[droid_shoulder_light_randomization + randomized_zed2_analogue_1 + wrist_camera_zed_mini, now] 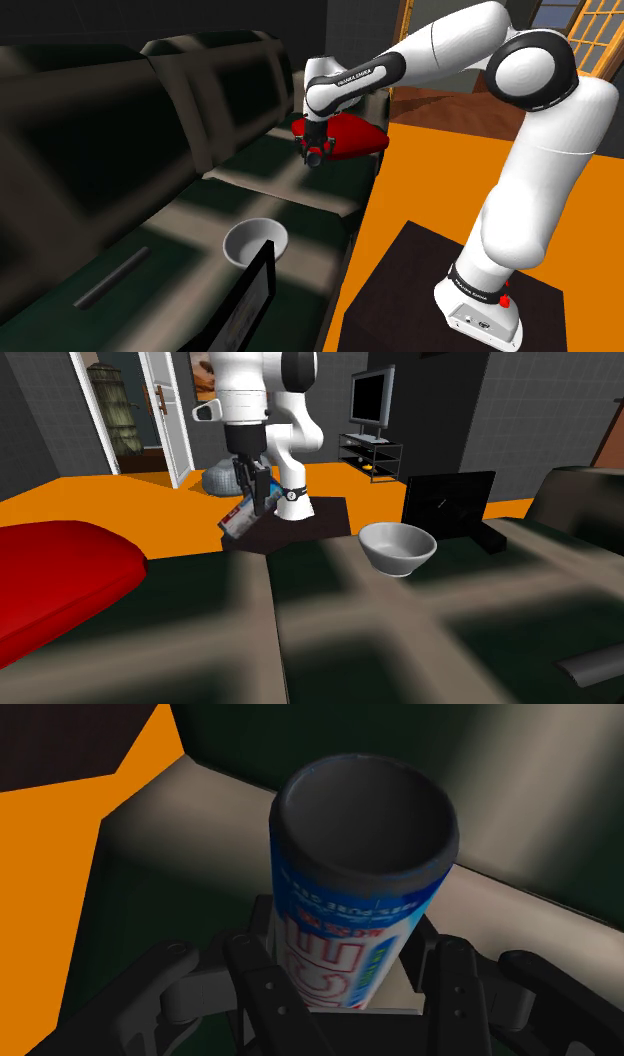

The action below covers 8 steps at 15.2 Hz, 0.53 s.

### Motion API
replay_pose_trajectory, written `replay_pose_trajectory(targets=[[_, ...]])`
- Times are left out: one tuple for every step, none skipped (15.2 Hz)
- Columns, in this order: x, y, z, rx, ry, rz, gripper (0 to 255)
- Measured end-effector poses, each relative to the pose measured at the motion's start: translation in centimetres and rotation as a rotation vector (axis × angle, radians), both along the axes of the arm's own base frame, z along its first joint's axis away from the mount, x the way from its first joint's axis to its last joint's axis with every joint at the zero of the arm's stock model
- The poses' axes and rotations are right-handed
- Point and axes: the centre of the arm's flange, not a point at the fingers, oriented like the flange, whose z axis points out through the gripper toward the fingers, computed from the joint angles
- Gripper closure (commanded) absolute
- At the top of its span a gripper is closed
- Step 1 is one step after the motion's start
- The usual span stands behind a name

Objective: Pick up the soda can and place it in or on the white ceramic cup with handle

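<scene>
Clenched on its load, the claw [316, 150] was seen in the shoulder view raised above the dark sofa [285, 190], in front of a red cushion [352, 135]. The white cup [256, 242] was set lower on the seat, well apart toward that view's lower left, so a carry across was judged to be needed. In the second exterior view the soda can [238, 519] was shown tilted under the claw and lifted clear of the seat, with the cup at that view's right, mouth upward; its handle could not be made out. In the wrist view the can was found clasped low on its body between both fingers [262, 979], with the far end left free, a hold judged suited to lowering that end into the cup.
</scene>
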Motion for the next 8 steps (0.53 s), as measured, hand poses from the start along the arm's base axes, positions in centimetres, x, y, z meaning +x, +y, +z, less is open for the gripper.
replay_pose_trajectory(targets=[[-0.1,0.8,0.1,0.0,0.0,0.0,255],[-0.4,2.0,0.0,0.0,0.0,0.001,255],[-0.4,3.2,0.3,0.0,0.0,0.001,255],[-0.6,4.4,0.1,0.0,0.0,0.001,255],[-0.9,5.8,0.3,0.0,0.0,0.001,255],[-1.0,7.3,0.5,0.0,0.0,0.001,255],[-1.2,8.4,0.6,0.0,0.0,0.001,255],[-1.8,9.4,0.7,0.0,0.0,0.001,255]])
